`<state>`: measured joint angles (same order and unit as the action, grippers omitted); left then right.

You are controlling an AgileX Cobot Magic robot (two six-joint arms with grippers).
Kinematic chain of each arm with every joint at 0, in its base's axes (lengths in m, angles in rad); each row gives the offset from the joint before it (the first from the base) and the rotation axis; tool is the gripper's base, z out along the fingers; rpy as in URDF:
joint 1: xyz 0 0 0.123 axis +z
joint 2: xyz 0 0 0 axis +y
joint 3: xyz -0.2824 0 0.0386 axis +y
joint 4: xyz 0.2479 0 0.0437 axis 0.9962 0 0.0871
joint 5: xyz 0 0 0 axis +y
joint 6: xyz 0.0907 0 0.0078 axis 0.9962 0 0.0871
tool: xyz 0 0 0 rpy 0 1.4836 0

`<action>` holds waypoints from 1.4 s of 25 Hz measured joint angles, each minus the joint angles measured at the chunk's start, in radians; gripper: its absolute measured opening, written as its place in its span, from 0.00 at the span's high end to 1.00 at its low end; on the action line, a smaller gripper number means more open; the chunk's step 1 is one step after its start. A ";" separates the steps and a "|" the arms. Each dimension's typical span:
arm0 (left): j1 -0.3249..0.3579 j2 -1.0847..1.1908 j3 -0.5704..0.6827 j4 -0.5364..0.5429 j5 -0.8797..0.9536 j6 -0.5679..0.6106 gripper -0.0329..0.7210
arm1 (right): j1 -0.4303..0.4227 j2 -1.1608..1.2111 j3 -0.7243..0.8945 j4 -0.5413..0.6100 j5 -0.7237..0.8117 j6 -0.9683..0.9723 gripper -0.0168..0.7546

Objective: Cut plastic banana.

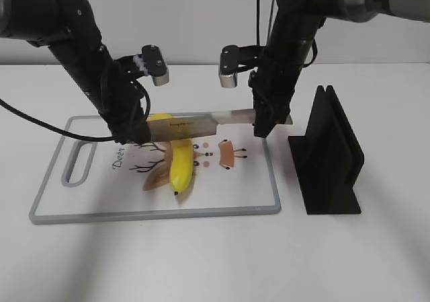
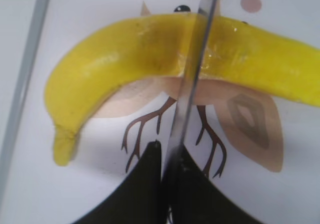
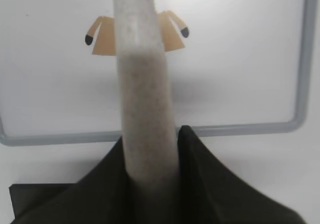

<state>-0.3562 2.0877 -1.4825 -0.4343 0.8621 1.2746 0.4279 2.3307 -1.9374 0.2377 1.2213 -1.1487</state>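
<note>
Step in hand: the cut itself — the knife [image 1: 201,124] is held level across the plastic banana [image 1: 181,171], carried at both ends.
Right gripper [image 1: 263,128]: pinched on the knife's handle, seen in the right wrist view as a pale grey grip [image 3: 145,109] clamped between the two dark fingers [image 3: 210,184].
Left gripper [image 2: 167,159]: its fingers are pressed onto the blade's tip end, the thin steel caught between them in the left wrist view.
Banana: lying on the white cutting board [image 1: 255,198], over the printed deer picture, its curved length running across the blade's line.
Blade and fruit: in the left wrist view the edge [image 2: 192,69] crosses the banana near its middle; whether it is already touching the skin or just above it cannot be told.
Knife stand [image 1: 329,157]: black, empty, on the table just right of the board.
Next move, as judged: an even lift by both arms is called for — kept level, so the blade is not twisted out of either pinch and the glossy banana is not rolled aside.
</note>
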 joint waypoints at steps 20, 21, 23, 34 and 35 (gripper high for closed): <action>-0.002 -0.323 -0.022 0.081 0.028 -0.009 0.95 | 0.003 -0.200 -0.114 0.028 0.021 -0.014 0.71; -0.002 -0.323 -0.022 0.073 0.028 -0.010 0.93 | 0.003 -0.200 -0.114 0.028 0.021 -0.017 0.71; -0.002 -0.323 -0.022 0.047 0.015 -0.014 0.83 | 0.003 -0.200 -0.114 0.036 0.021 -0.018 0.71; -0.005 -0.340 -0.022 -0.035 -0.062 -0.035 0.07 | 0.006 -0.200 -0.114 0.059 0.014 0.006 0.76; -0.005 -0.350 -0.022 -0.034 -0.087 -0.042 0.07 | 0.006 -0.200 -0.114 0.051 0.013 0.009 0.76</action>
<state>-0.3612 1.7374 -1.5048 -0.4686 0.7753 1.2327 0.4341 2.1303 -2.0517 0.2891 1.2344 -1.1394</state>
